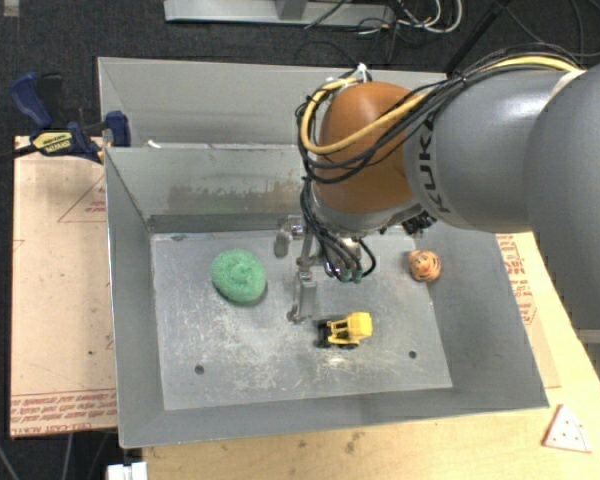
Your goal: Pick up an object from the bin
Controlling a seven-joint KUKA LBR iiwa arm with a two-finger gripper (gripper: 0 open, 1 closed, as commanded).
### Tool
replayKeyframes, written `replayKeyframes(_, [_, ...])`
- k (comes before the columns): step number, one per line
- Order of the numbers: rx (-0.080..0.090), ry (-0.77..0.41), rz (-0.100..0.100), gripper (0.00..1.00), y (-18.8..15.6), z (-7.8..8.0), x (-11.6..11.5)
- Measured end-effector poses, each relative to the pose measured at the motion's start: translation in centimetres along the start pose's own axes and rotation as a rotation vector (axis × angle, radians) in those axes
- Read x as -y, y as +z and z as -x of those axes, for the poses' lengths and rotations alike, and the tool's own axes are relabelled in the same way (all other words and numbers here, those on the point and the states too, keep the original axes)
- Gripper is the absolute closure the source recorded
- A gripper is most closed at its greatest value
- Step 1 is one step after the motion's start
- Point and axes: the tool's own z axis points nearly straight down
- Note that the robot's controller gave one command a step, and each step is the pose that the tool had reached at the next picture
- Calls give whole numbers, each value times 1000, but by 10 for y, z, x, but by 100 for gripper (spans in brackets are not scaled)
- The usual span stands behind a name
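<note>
Reaching in from the right edge of the bin (130,298) with the grey arm (520,138), its orange cover (365,148) and looped cables (325,163) held over the back half of the floor. Hanging below that cover, near the middle of the floor, with the gripper (299,303) pointing down and its tip low over the scratched metal. Cannot tell whether the gripper is open or closed, nor whether its tip touches the floor. Nearest to it, just toward the front right corner: a yellow truck (345,329) with black wheels, resting on the floor, just beside the gripper's tip and apart from it, not under it. On the other side, toward the left edge and a little farther off: a green lump (239,275), rounded and rough, lying flat on the floor, near the gripper without touching it. Well apart, close to the right edge and just in front of the arm: a small orange ball (424,265) with pale markings. Standing, then, between lump and truck, closer to the truck, with the ball far off to the right.
</note>
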Motion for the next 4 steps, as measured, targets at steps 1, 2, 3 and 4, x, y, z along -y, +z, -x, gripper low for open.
replayKeyframes(1, [7,2,1,0,-5,1,0])
replayKeyframes(2, [18,-8,1,0,35,29,-51])
replayKeyframes(3, [9,117,0,100,61,42,-39])
replayKeyframes(4, [8,117,1,0,61,42,-40])
